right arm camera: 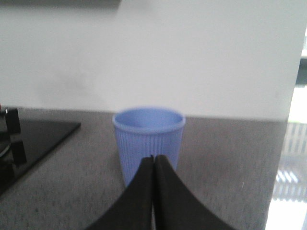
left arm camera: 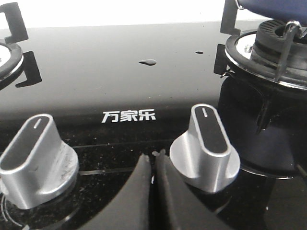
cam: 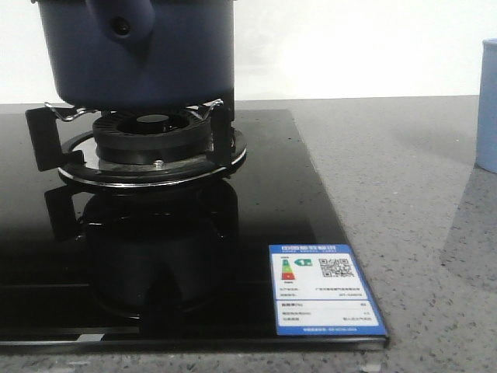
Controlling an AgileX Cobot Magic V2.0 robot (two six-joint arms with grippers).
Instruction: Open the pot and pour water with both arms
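Nearest in the front view, an energy-rating sticker [cam: 326, 290] sits on the front right corner of the black glass hob [cam: 295, 202], which lies on a grey speckled counter [cam: 404, 194]. Behind it, the burner [cam: 151, 140] with its chrome ring carries the pot [cam: 132, 50] on black pan supports [cam: 43, 136]. The pot is dark navy blue and cylindrical, with a tapered stub [cam: 120, 27] pointing toward the camera and showing a small round hole. Its upper part is cut off by the frame, so whether a lid is on cannot be told. At the far right edge, only a strip of the pale blue cup [cam: 488, 105] shows.

In the left wrist view, the left gripper [left arm camera: 153, 160] has its black fingers pressed together with nothing between them, low over the hob's front edge between two silver knobs [left arm camera: 206, 143]. Beyond lie white brand lettering [left arm camera: 128, 116] and a water droplet [left arm camera: 147, 62]; only a sliver of the pot's base appears above the burner.

In the right wrist view, the right gripper [right arm camera: 153, 163] is likewise closed and empty, just before the ribbed cup [right arm camera: 148, 139], which stands on the counter. Whether they touch cannot be told. The cup's contents are too blurred to judge.
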